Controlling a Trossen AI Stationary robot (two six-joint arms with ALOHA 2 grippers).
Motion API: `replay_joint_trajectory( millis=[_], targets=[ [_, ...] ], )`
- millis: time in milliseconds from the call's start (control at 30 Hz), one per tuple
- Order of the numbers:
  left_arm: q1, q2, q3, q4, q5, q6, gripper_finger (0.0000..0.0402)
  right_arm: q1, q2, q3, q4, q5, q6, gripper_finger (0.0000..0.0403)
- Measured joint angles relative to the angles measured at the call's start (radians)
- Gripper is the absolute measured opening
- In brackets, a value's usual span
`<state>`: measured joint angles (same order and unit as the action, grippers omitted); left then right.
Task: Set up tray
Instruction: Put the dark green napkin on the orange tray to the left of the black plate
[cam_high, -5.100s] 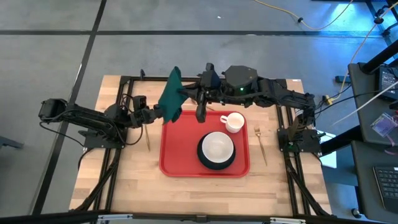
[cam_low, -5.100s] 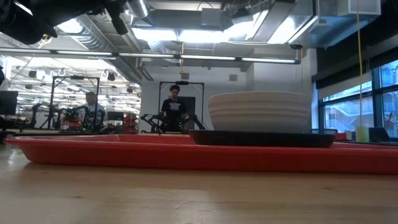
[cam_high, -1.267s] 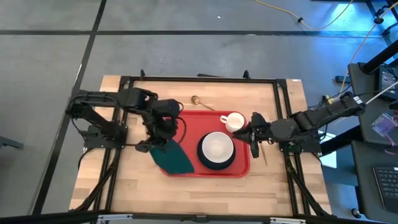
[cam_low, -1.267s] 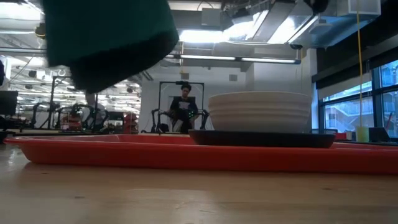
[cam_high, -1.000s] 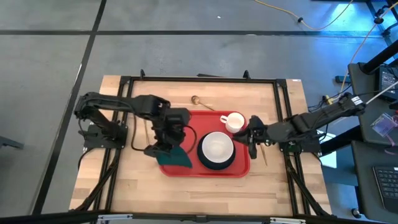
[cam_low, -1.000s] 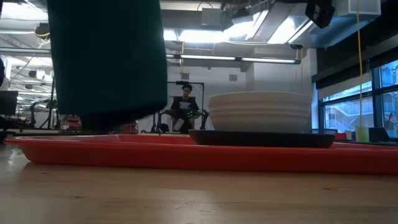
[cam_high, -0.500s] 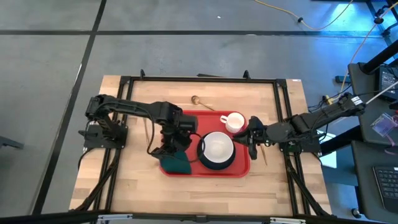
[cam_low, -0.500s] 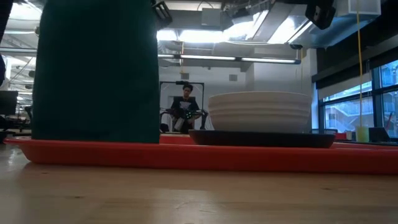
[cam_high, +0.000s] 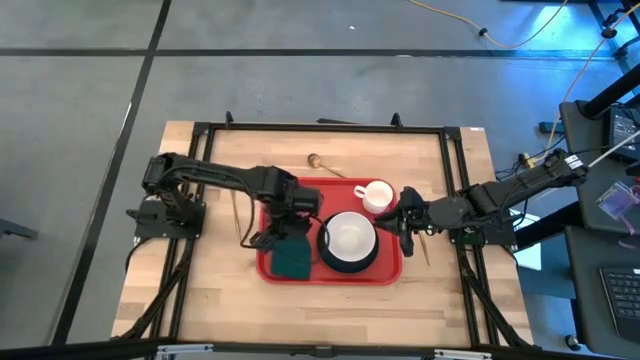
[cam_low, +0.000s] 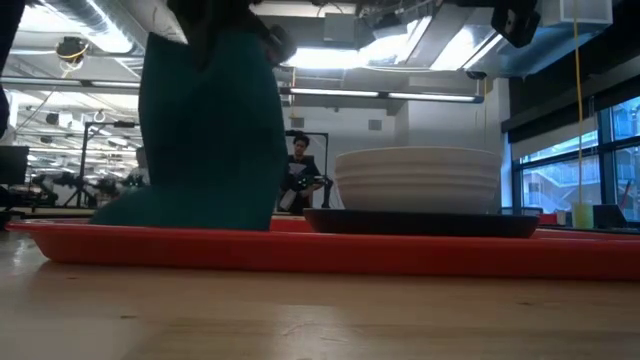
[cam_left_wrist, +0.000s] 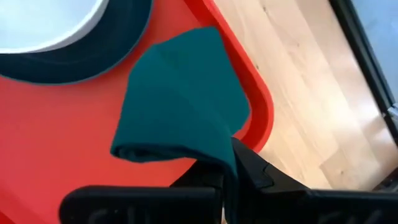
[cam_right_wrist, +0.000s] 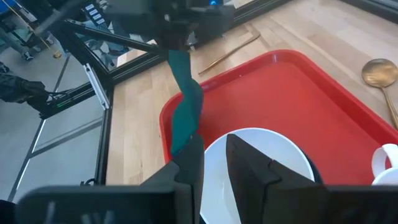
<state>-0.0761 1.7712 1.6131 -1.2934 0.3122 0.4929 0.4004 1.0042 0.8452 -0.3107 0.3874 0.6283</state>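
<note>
the tray (cam_high: 385, 272) takes the green cloth (cam_high: 292, 257), which the left hand (cam_high: 285, 229) pinches by its top edge so it drapes down beside the bowl (cam_high: 348, 238); the right hand (cam_high: 403, 226) waits part-open.

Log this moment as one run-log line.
left gripper: shut on green cloth, lowering it onto red tray | right gripper: waiting at tray's right edge | white bowl on dark plate | cup on tray

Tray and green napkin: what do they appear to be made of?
The tray looks like smooth red moulded plastic, judging by its rounded corners and raised rim. The green napkin looks like soft matte cloth: it folds and drapes limply from the left gripper.
</note>
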Motion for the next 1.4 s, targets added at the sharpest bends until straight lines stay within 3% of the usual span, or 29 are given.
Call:
replay_joint_trajectory(
  millis=[200,433,667,867,1200,1400],
  targets=[
    [-0.002,0.083,0.000,-0.026,-0.015,0.008,0.0005,0.000,0.000,0.000,0.000,0.000,0.022,0.0071],
    [0.002,0.140,-0.001,-0.037,-0.193,-0.007,0.0006,0.000,0.000,0.000,0.000,0.000,0.023,0.0071],
    [0.019,0.165,-0.007,-0.009,-0.180,0.011,0.0006,0.000,0.000,0.000,0.000,0.000,0.024,0.0071],
    [0.019,0.165,-0.021,0.015,-0.285,0.026,0.0006,0.000,0.000,0.000,0.000,0.000,0.023,0.0071],
    [0.027,0.165,-0.021,0.050,-0.287,0.013,0.0010,0.000,0.000,0.000,0.000,0.001,0.023,0.0071],
    [0.027,0.164,-0.050,0.056,-0.287,-0.076,0.0011,0.000,0.000,0.000,0.000,0.001,0.023,0.0071]
  ],
)
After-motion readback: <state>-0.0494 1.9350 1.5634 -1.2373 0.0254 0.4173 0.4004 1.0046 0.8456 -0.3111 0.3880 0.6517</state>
